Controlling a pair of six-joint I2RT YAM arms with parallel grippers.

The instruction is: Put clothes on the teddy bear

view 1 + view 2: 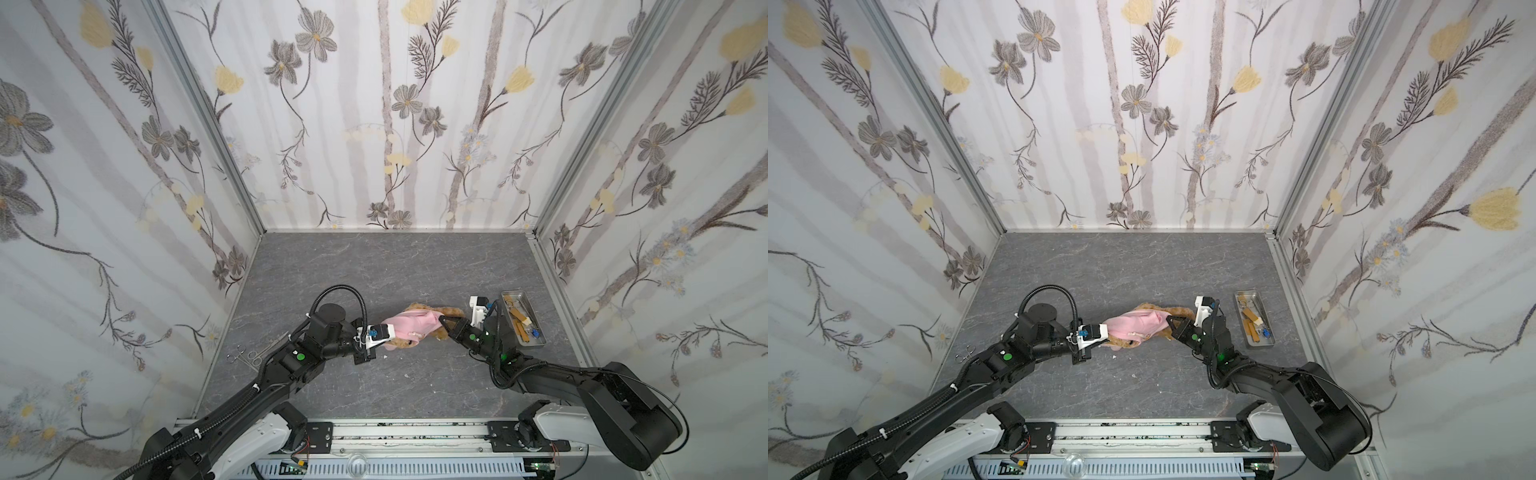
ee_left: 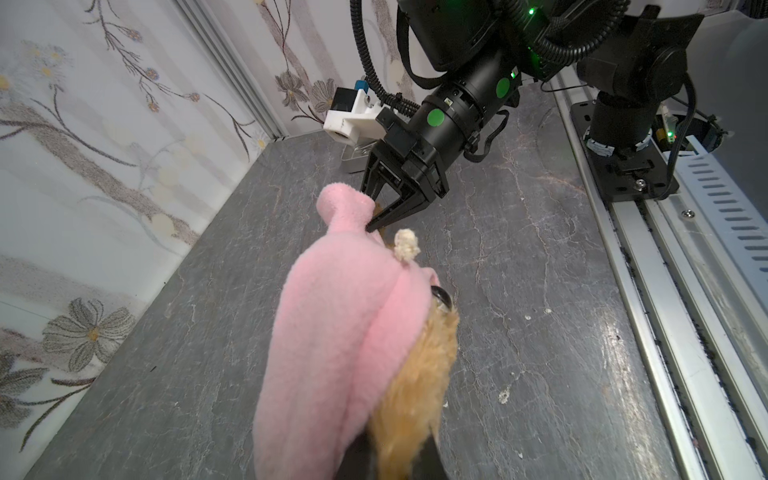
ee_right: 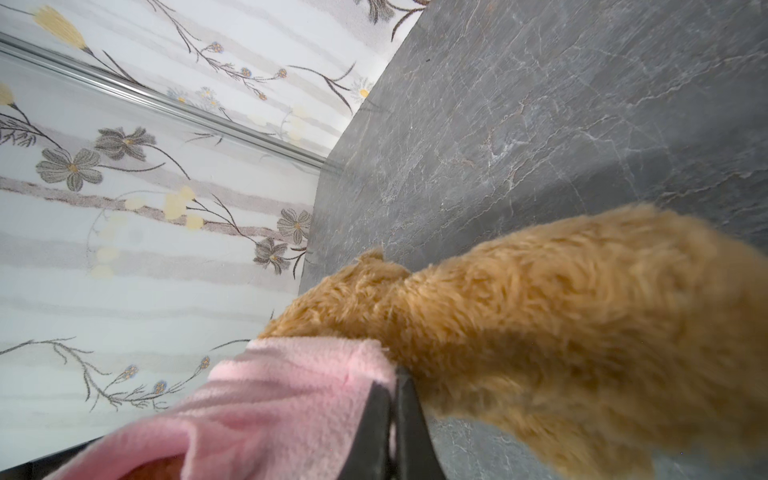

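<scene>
The fluffy golden-brown teddy bear (image 1: 451, 311) hangs stretched between my two grippers just over the grey table, partly inside a pink fleece hoodie (image 1: 409, 326). Its head (image 1: 401, 343) points toward the left arm. In the left wrist view the left gripper (image 2: 395, 465) is shut on the bear's (image 2: 415, 386) fur, with the hoodie (image 2: 332, 332) lying against it. The right gripper (image 3: 392, 374) is shut on the hoodie's (image 3: 282, 399) edge, beside the bear's bare lower body (image 3: 561, 324). Both top views show the left gripper (image 1: 1106, 334) under its wrist camera and the right gripper (image 1: 1169, 319) at the other end.
A metal tray (image 1: 538, 322) with small tools sits at the right, close behind the right wrist. Metal forceps (image 1: 243, 356) lie on the table at the left, beside the left arm. Flowered walls enclose three sides; a rail runs along the front.
</scene>
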